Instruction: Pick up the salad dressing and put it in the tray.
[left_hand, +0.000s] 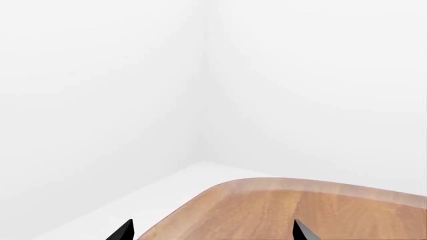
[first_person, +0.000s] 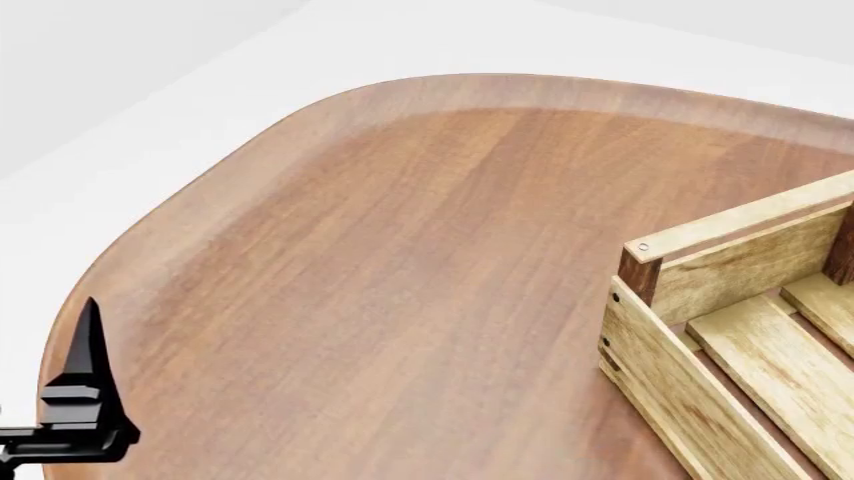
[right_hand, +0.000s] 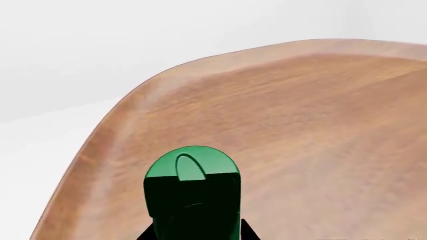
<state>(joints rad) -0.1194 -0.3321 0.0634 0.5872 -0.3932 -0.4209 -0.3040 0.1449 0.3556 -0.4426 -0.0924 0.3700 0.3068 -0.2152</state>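
In the right wrist view the salad dressing (right_hand: 192, 170) shows its wide round green cap, with the dark body below it. My right gripper (right_hand: 197, 233) is shut on it, a black fingertip close against each side. The label is hidden. The bottle is over the wooden table (right_hand: 307, 125). The right gripper is out of the head view. The tray (first_person: 694, 270), a light-wood slatted crate with a dark corner post, stands at the right of the head view. My left gripper (left_hand: 212, 233) is open and empty over the table's rounded corner, and it also shows in the head view (first_person: 83, 400).
The wooden table (first_person: 400, 240) has a rounded far-left corner and a raised edge. White floor and white walls (left_hand: 200, 75) lie beyond it. Only one corner of the tray shows; the rest runs out of view.
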